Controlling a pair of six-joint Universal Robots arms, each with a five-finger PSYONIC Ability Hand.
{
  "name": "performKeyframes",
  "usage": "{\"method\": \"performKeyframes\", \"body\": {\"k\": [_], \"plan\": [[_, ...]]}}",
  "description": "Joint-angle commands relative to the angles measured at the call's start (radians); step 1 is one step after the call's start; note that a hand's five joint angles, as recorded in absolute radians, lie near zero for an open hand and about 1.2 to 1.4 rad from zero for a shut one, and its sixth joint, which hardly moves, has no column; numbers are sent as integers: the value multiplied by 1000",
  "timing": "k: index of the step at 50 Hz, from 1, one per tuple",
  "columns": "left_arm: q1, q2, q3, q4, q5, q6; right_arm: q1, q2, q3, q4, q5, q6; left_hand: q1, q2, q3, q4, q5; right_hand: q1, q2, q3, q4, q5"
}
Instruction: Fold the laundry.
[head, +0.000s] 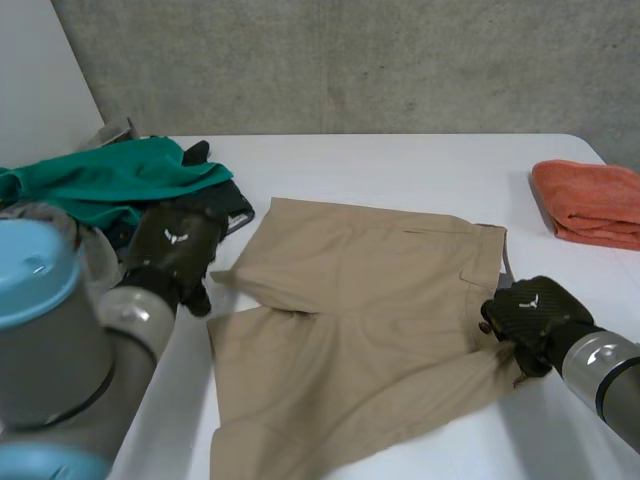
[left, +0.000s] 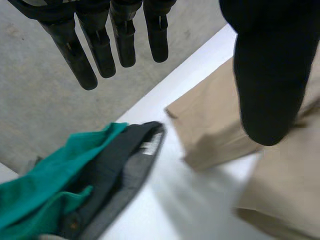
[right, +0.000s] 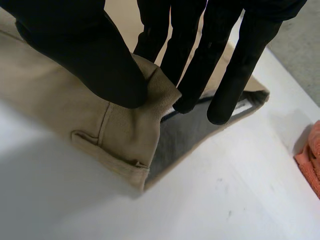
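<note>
Two hands, one garment. The fingers of your right hand were closed against the thumb on a raised fold of the tan shorts, at the waistband end, where the grey lining and a label showed just beneath the fingertips. The fingers of your left hand hung straight and apart from the thumb, with nothing between them, just beside the hem of the farther leg.

The shorts lay spread on the white counter between the two hands, with the waist toward your right hand and both legs toward your left. The legs were parted by a crease at the crotch.

Judged from the drape, the cloth was light and soft, a woven twill with some body. It would likely hold a crease well, yet sag if lifted by one point. The waistband and the leg hems, being doubled and stitched, offered the firmest places to hold. A pinch in the single layer would probably bunch or slip. The smooth counter would let the garment slide rather than fold if you pulled on one side alone.

A green garment over a dark garment lay beyond your left hand. A folded orange towel lay well apart, beyond your right.
</note>
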Motion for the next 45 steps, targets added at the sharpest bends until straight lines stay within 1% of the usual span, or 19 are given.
{"method": "performKeyframes", "body": {"k": [1, 3, 7, 12, 20, 23, 24, 25, 26, 30, 32, 33, 34, 36, 37, 38, 40, 42, 45], "plan": [[-97, 143, -55, -314, 47, -238, -1, 2, -16, -77, -9, 108, 24, 21, 18, 30, 33, 308, 212, 200, 196, 196], [-111, 153, -69, -391, 80, -304, -4, 4, -16, -97, -10, 127, 33, 30, 27, 39, 42, 308, 212, 200, 196, 196], [-122, 158, -104, -446, 109, -357, -10, 4, -13, -135, -7, 165, 38, 36, 33, 45, 48, 308, 212, 200, 196, 196], [-139, 135, -139, -408, 109, -363, -10, 5, -6, -155, -4, 178, 38, 36, 33, 45, 48, 308, 212, 200, 196, 196], [-140, 5, -124, -345, 89, -355, -14, 6, 2, -187, 0, 179, 76, 74, 71, 83, 85, 308, 212, 200, 196, 196], [-140, -38, -107, -325, 77, -354, -14, 6, 8, -189, 0, 179, 357, 355, 352, 364, 367, 308, 212, 200, 196, 196], [-140, -46, -103, -316, 72, -351, -14, 6, 8, -187, 2, 179, 515, 513, 510, 522, 524, 308, 212, 200, 196, 196], [-139, -57, -98, -292, 60, -349, -14, 6, 8, -184, 2, 179, 901, 898, 895, 907, 910, 308, 212, 200, 196, 196], [-139, -58, -96, -279, 55, -349, -14, 6, 10, -184, 2, 179, 1049, 1047, 1044, 1056, 1059, 308, 212, 200, 196, 196], [-154, -49, -95, -256, 41, -337, -15, -25, 10, -160, 2, 158, 1051, 1048, 1046, 1057, 1060, 308, 212, 200, 196, 196], [-177, -37, -95, -267, 43, -323, -15, -63, 7, -88, -1, 113, 1051, 1048, 1046, 1057, 1060, 308, 212, 200, 196, 196], [-209, -12, -98, -288, 43, -297, -17, -79, 8, -51, -7, 83, 1051, 1048, 1046, 1057, 1060, 308, 212, 200, 196, 196], [-226, 5, -101, -304, 43, -283, -24, -105, 8, 40, -18, 5, 1051, 1048, 1046, 1057, 1060, 308, 212, 200, 196, 196], [-257, 38, -107, -345, 43, -249, -46, -123, 11, 139, -18, -95, 1051, 1048, 1046, 1057, 1060, 308, 212, 200, 196, 196], [-286, 61, -112, -394, 44, -217, -64, -131, 17, 191, -18, -150, 1051, 1048, 1046, 1057, 1060, 308, 212, 200, 196, 196], [-298, 72, -115, -422, 44, -202, -108, -148, 34, 295, -18, -262, 1051, 1048, 1046, 1057, 1060, 308, 212, 200, 196, 196], [-318, 92, -125, -481, 46, -180, -157, -168, 51, 390, -9, -362, 1051, 1048, 1046, 1057, 1060, 308, 212, 200, 196, 196], [-338, 107, -132, -550, 50, -163, -208, -194, 53, 470, -18, -460, 1051, 1048, 1046, 1057, 1060, 308, 212, 200, 196, 196], [-348, 114, -116, -589, 44, -156, -234, -203, 41, 454, -33, -470, 1051, 1048, 1046, 1057, 1060, 308, 212, 200, 196, 196]]}}
